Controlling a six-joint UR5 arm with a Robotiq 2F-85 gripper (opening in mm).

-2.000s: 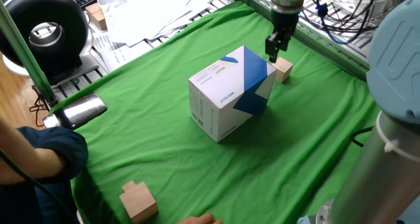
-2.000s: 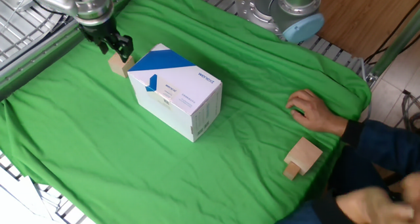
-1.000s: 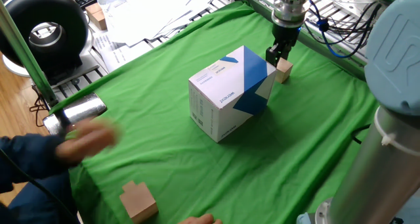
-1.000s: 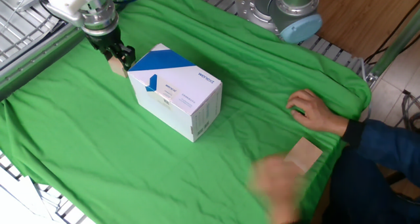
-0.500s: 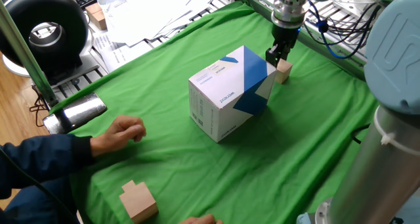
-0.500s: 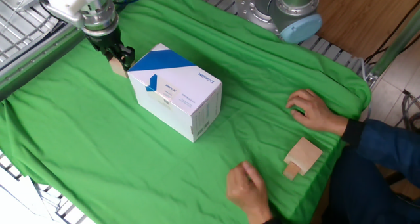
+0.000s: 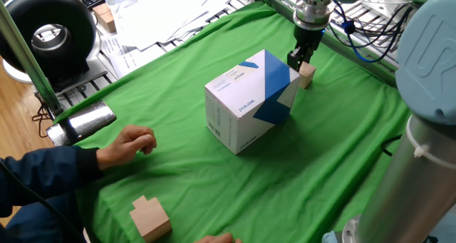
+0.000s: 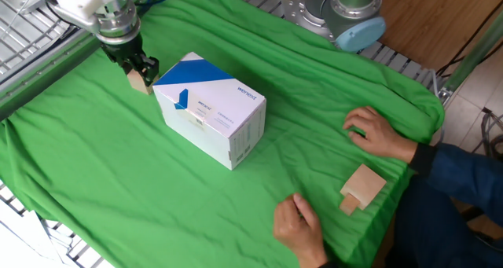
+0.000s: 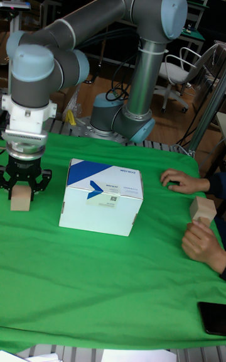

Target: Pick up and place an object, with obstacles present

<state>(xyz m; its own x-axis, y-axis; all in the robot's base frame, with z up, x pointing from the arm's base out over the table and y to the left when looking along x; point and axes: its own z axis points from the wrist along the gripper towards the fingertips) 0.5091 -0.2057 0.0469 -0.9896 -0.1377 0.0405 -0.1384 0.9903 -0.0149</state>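
From my screen the whole table is covered in a bright green cloth [image 7: 178, 143]. The claw [image 9: 24, 190] is black with a silver-grey wrist, and the little cube [image 9: 21, 198] between its fingers is plain light tan wood. Right beside the claw sits the box [image 7: 251, 100], white with blue angular patches and small dark print. Far across from the claw there's a bigger tan wooden block [image 8: 361, 186] by the person's hands, and their sleeve [image 7: 43, 172] is dark navy. The arm [image 9: 94, 16] above the claw is grey with pale blue caps.
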